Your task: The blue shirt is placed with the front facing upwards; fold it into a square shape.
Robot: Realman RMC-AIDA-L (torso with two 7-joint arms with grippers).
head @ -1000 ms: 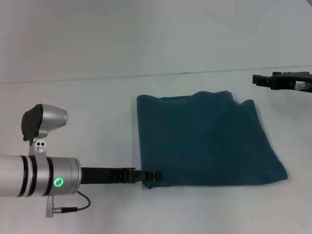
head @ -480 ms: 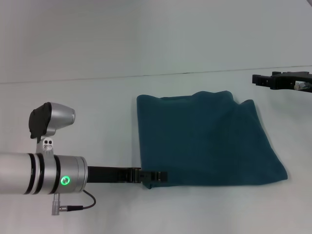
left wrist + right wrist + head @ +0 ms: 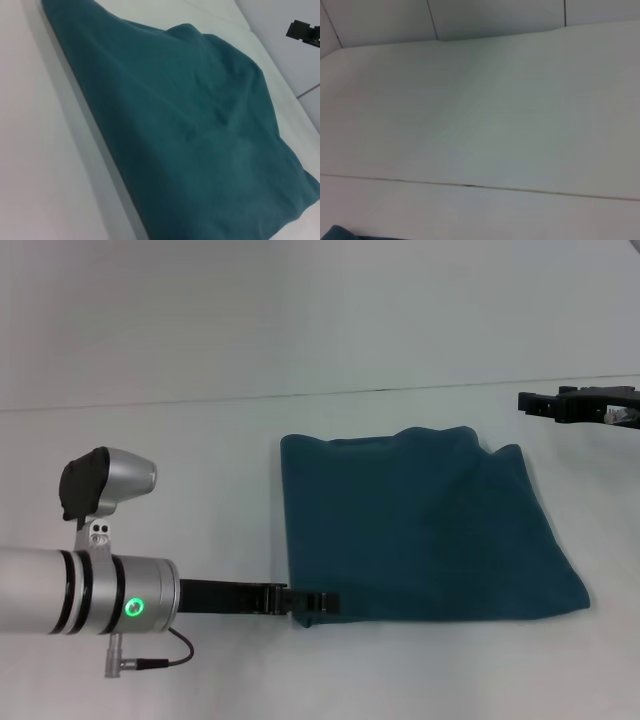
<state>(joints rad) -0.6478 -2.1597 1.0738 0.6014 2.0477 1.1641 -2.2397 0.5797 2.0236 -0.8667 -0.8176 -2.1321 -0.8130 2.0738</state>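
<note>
The blue shirt (image 3: 420,530) lies folded into a rough rectangle on the white table, only plain teal cloth showing, its far edge slightly rumpled. My left gripper (image 3: 322,602) reaches in low from the left and sits at the shirt's near-left corner, overlapping the hem. In the left wrist view the shirt (image 3: 185,130) fills most of the picture, lying flat with soft creases. My right gripper (image 3: 545,404) hangs parked at the far right, beyond the shirt's far-right corner and apart from it. A sliver of the shirt (image 3: 337,233) shows in the right wrist view.
The white table (image 3: 150,450) spreads around the shirt on all sides. A thin seam (image 3: 300,395) crosses it behind the shirt. My left arm's silver forearm (image 3: 70,595) lies over the near-left part. Tiled wall (image 3: 495,17) stands beyond.
My left arm has slid a little to the right, bringing its gripper slightly further onto the shirt's near-left corner. The shirt and right arm have not moved.
</note>
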